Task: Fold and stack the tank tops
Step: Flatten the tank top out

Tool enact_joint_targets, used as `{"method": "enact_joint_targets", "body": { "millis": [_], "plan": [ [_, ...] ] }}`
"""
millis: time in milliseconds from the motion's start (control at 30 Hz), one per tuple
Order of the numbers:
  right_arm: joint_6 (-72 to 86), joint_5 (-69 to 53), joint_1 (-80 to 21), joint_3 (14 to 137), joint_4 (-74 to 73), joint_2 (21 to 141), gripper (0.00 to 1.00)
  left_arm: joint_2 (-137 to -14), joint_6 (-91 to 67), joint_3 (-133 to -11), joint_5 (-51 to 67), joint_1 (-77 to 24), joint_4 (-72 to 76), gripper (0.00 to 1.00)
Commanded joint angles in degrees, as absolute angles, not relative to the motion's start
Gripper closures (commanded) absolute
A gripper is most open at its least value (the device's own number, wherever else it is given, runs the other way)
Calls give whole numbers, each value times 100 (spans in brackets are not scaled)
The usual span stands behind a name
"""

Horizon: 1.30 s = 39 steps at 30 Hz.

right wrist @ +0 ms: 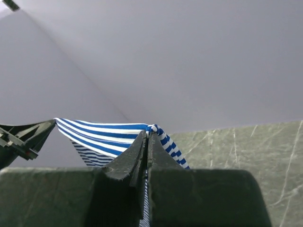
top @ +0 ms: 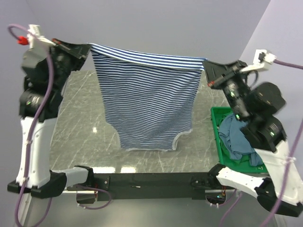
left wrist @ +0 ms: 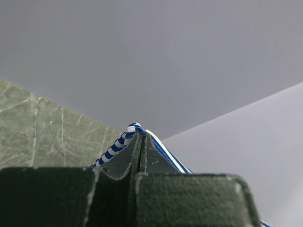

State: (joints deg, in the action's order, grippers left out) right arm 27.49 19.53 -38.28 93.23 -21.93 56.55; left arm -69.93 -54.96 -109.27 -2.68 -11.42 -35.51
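The navy-and-white striped tank top (top: 147, 99) hangs stretched in the air between both arms, its lower end with the arm cut-outs down near the table. My left gripper (top: 88, 48) is shut on its upper left corner, and the striped cloth (left wrist: 113, 149) wraps over the fingertips (left wrist: 142, 135). My right gripper (top: 206, 66) is shut on the upper right corner, with striped cloth (right wrist: 104, 135) running off to the left of my fingertips (right wrist: 148, 135). The teal-blue tank top (top: 235, 139) lies crumpled in the green crate (top: 218, 124).
The grey marble-look table (top: 80, 123) lies under the hanging top. The green crate sits at the table's right edge beside the right arm. Lavender walls close in behind and to the right. A black rail (top: 142, 179) runs along the near edge between the arm bases.
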Motion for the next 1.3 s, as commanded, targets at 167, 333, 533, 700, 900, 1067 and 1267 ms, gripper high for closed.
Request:
{"method": "enact_joint_targets", "body": {
  "millis": [167,333,533,700,900,1067,1267],
  "plan": [
    [2979,18,-2041,10272,-1222,7855,100,-8793,-5493,-11151,611,-862,-1532,100],
    [3077,-597,-1828,11845,-1115,8839,100,-10281,-5511,-13655,1142,-738,-1915,100],
    [3032,-721,-1811,11815,-1136,8730,100,-9767,-5520,-12704,1468,-379,-1469,100],
    [3357,-695,-1811,9237,-563,7798,100,-8536,-5441,-10418,1494,-150,-1240,99],
    [3954,-659,-1819,6089,-237,6419,100,-7367,-5572,-7379,1704,-167,-1301,100],
    [4420,-668,-1881,4064,-501,5661,100,-6277,-5756,-4508,1635,-272,-1476,99],
    [4702,-756,-1925,2322,-834,5151,100,-5643,-6126,-2692,1723,-509,-1380,99]
  ]
}}
